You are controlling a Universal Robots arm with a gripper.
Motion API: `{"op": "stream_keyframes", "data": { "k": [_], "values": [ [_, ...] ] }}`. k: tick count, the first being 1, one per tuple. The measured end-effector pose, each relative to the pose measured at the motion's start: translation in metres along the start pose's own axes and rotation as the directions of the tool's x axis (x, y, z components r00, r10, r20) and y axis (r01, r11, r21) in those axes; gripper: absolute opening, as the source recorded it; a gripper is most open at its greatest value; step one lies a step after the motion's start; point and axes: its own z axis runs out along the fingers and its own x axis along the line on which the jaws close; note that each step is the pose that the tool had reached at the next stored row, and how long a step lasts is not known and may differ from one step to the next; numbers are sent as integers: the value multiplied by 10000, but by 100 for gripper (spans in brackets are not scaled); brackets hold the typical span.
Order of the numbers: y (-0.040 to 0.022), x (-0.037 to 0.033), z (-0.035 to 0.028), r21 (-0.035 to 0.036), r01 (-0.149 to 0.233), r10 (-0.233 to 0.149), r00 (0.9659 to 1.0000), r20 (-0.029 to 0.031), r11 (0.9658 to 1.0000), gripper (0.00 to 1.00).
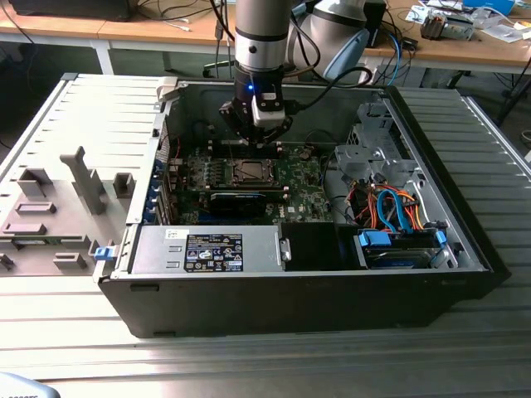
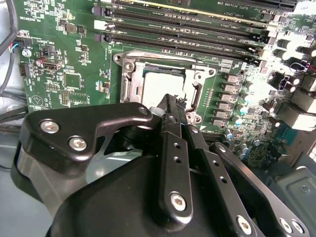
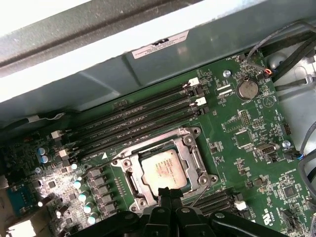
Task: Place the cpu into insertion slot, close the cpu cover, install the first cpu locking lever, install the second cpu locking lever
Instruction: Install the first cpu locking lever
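Exterior view: even, diffuse room light with soft shadows; the interior of the computer case (image 1: 431,207) is darker than the grey table (image 1: 249,365) around it, and a small blue light glows on the arm (image 1: 251,87). First wrist view: the upper left corner is overexposed to white, and glare washes out components at the motherboard (image 3: 247,148) edge. Second wrist view: strong glare burns out the top of the CPU; the gripper (image 2: 170,111) body close to the lens is dark and slightly soft.
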Motion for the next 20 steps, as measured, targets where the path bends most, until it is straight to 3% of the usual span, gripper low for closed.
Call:
{"op": "stream_keyframes", "data": {
  "k": [20],
  "values": [
    [0, 0, 0, -2, 356, -356, 9994, 15, 9994, 11]
  ]
}}
